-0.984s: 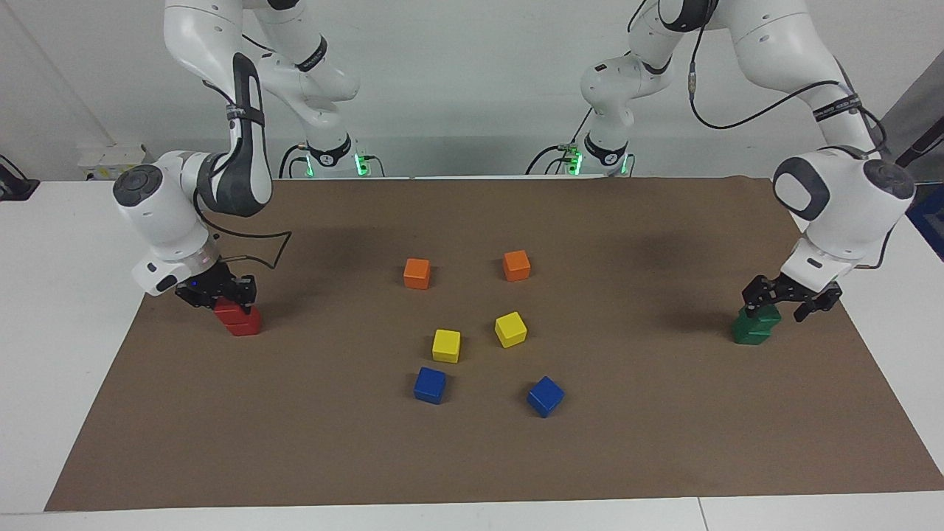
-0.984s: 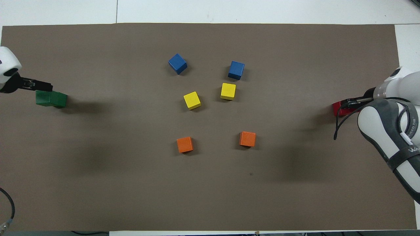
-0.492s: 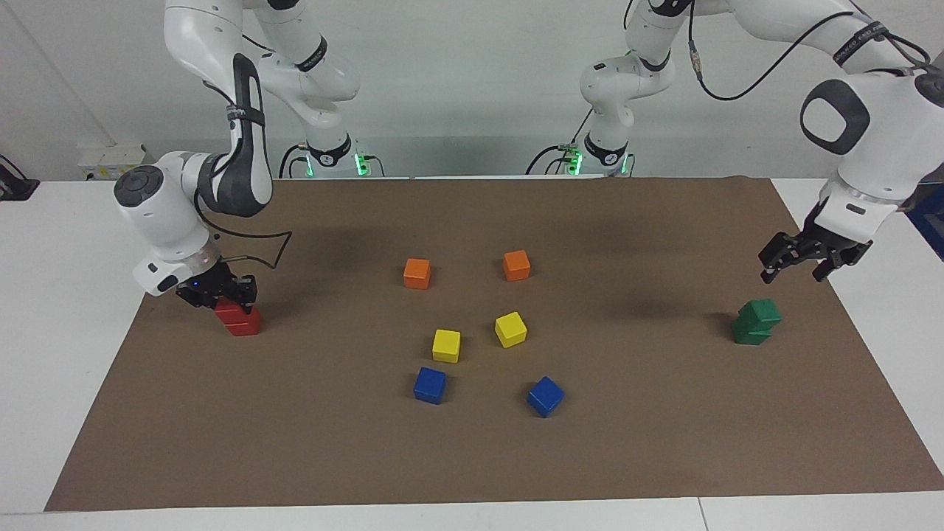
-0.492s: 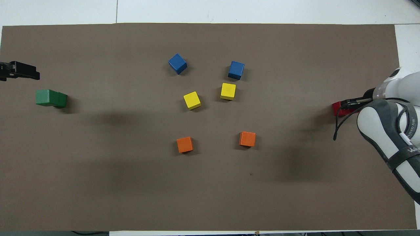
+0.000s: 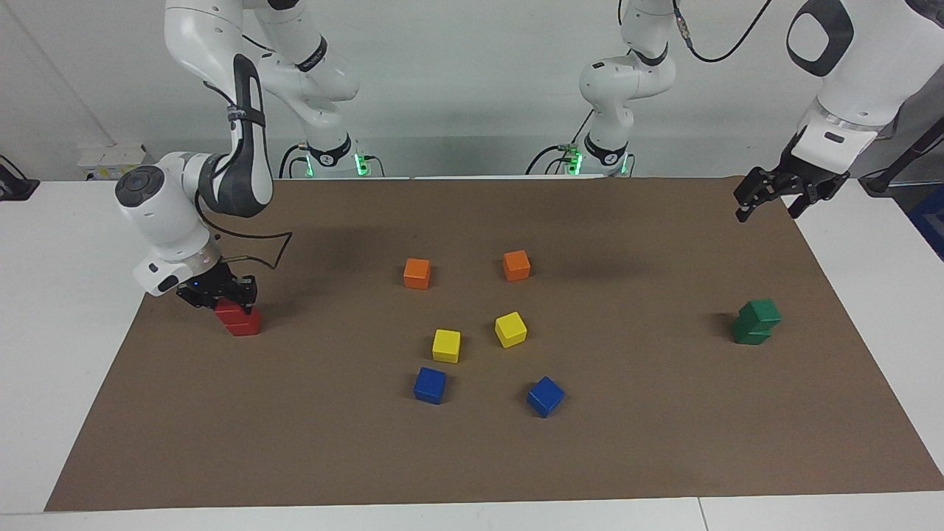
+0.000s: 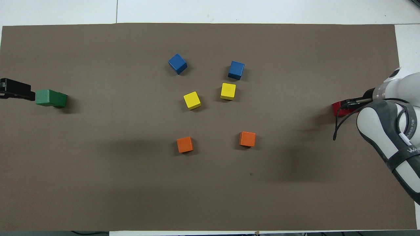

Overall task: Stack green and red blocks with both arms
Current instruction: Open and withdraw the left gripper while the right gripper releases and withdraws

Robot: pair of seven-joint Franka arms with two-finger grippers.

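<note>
Two dark green blocks (image 5: 756,322) stand stacked, the upper one slightly askew, at the left arm's end of the brown mat; the stack also shows in the overhead view (image 6: 51,98). My left gripper (image 5: 771,198) is open and empty, raised high above that end of the mat; it shows at the frame edge in the overhead view (image 6: 14,90). Two red blocks (image 5: 240,318) stand stacked at the right arm's end. My right gripper (image 5: 221,299) is down on the stack, shut on the upper red block (image 6: 339,108), which its arm partly hides.
In the middle of the brown mat (image 5: 664,442) lie two orange cubes (image 5: 417,273) (image 5: 516,265), two yellow cubes (image 5: 446,345) (image 5: 510,329) and two blue cubes (image 5: 430,385) (image 5: 545,396). White table surrounds the mat.
My left gripper has let go of the upper green block and risen high above the stack. The right gripper has stayed on the red stack.
</note>
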